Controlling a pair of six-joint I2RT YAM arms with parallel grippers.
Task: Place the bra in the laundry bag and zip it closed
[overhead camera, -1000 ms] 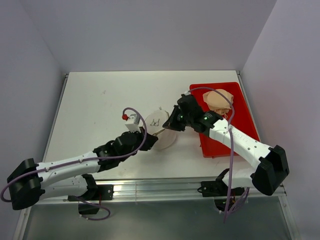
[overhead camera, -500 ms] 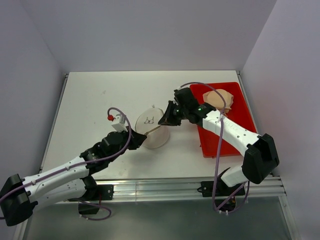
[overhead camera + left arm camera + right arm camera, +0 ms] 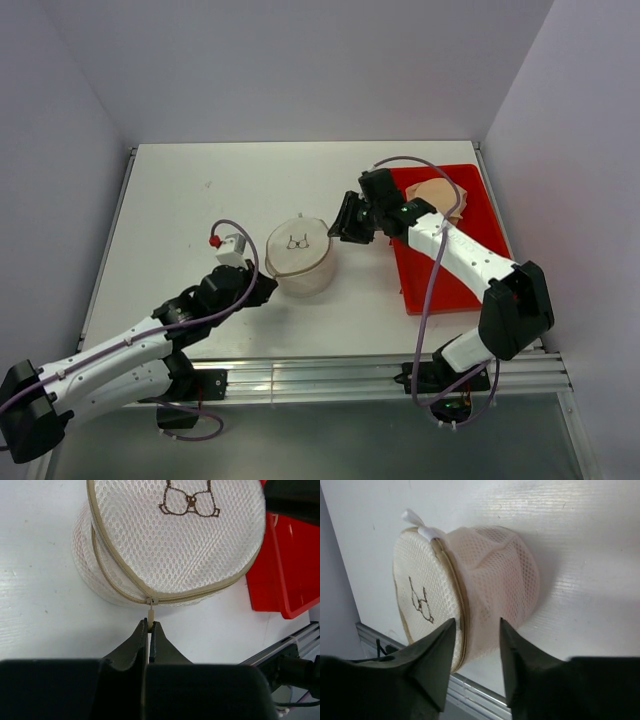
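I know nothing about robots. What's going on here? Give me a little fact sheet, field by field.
Bag: white round mesh laundry bag, upright on the table, bra drawing on top
Left arm: left fingers shut on the beige zipper pull
Right arm: right fingers open, pointed at the bag, holding nothing
Tray: red rectangular plastic tray holding a tan-peach bra

The laundry bag (image 3: 300,262), a white mesh drum, stands upright at the centre of the table (image 3: 180,200). Its bra emblem faces up, its zip looks partly open, and its zip pull (image 3: 150,616) sits at 7 o'clock. The bra (image 3: 492,565) shows pinkish through the side mesh.
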